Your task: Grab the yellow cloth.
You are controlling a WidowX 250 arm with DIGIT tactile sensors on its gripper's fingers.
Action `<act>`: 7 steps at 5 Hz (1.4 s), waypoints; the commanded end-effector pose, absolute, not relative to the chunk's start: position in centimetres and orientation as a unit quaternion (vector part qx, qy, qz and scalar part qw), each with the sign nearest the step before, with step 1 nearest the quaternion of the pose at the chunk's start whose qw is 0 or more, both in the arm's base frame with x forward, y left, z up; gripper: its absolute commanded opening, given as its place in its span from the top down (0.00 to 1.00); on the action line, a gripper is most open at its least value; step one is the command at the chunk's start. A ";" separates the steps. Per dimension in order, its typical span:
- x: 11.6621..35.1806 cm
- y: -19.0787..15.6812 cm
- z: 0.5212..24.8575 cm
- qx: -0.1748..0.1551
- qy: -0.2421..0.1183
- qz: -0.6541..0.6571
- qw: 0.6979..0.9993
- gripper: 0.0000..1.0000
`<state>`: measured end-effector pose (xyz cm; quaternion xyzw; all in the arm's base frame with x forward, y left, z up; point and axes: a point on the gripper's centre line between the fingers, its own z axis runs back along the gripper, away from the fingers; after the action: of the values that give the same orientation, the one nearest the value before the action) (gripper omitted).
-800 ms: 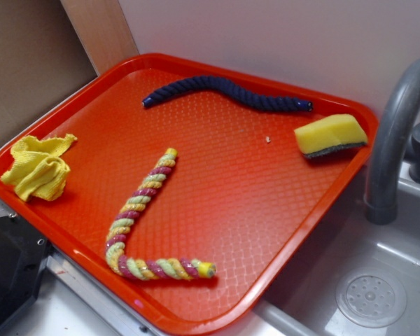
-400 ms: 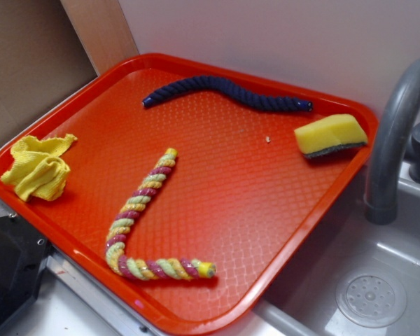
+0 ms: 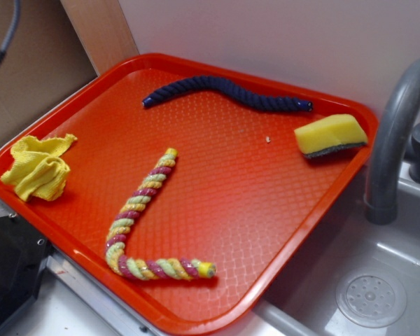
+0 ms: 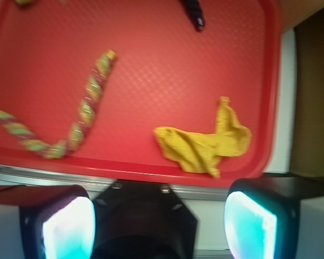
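At tray's (image 3: 217, 210) left edge: yellow cloth (image 3: 36, 166), crumpled — gripper (image 4: 151, 226) spread, high above; descent risks striking the rim.

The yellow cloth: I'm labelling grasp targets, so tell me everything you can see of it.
The yellow cloth is a small bright-yellow rag of finely knit fabric, crumpled into loose folds with one corner sticking out. It lies flat on the red tray close to its left rim, apart from the multicoloured rope. Only the tray touches it. In the wrist view it lies ahead of the open gripper, towards the right finger, ungrasped.
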<state>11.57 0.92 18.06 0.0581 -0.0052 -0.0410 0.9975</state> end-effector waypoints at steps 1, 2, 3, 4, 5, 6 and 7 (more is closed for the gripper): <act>10.7 4.8 11.0 0.057 0.042 -0.110 0.991 0.00; 11.4 6.4 8.3 0.032 0.014 -0.138 0.990 0.00; 12.9 6.6 6.7 0.036 -0.008 -0.159 0.987 0.00; 13.2 6.9 3.7 0.037 -0.003 -0.167 0.985 0.00; 12.9 7.6 1.6 0.039 0.028 -0.163 0.985 0.00; 10.8 9.2 1.7 0.033 -0.022 -0.089 0.995 0.02; 10.6 9.7 3.6 0.046 -0.037 -0.089 0.994 1.00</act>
<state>10.20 8.66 3.38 0.0310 -0.0308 -0.0943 0.9946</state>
